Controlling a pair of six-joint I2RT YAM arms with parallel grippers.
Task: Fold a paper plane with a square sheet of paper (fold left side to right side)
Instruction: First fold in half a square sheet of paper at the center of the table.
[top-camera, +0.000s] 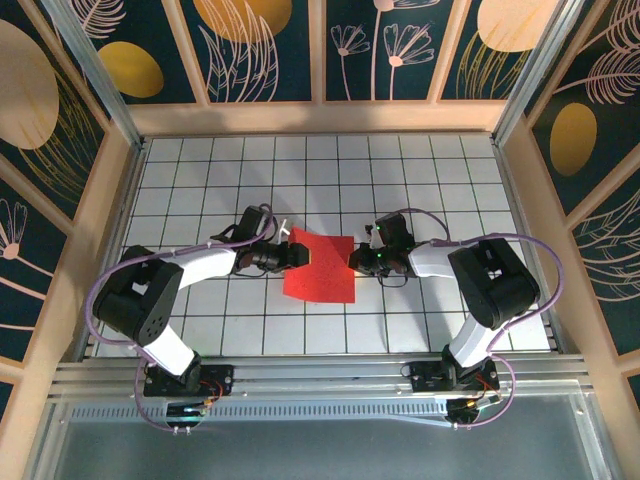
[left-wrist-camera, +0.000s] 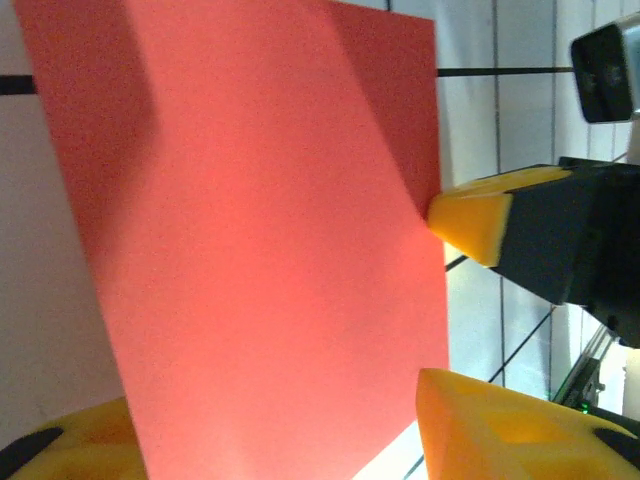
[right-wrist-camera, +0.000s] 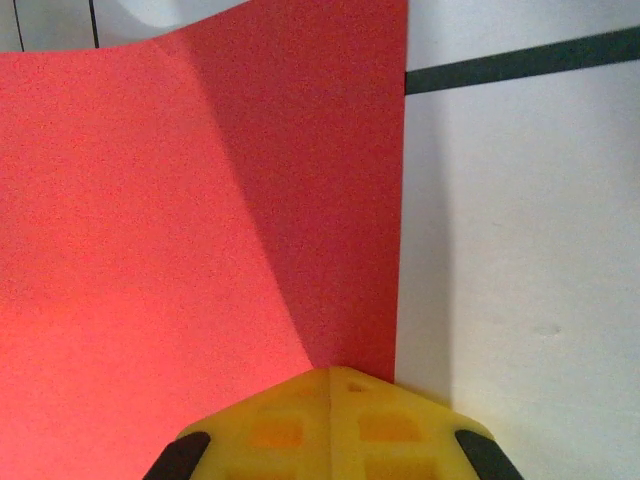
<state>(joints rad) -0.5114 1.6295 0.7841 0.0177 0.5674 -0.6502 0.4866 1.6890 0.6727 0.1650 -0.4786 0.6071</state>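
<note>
Red sheet (top-camera: 322, 268) sits mid-tabletop (top-camera: 200, 170), slightly askew, its left part apparently bowed upward. Left fingers (top-camera: 296, 256) stand apart around the left edge, gripping nothing. Right fingers (right-wrist-camera: 330, 420) are closed at the right edge; you cannot tell whether they pinch or pin it. Grip the left edge, carry it over low, and align the edges before creasing. Bare tiles lie all round, with the walls well apart.

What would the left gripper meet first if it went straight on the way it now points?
The square sheet of paper, lying directly before it; the right gripper probably comes after.
</note>
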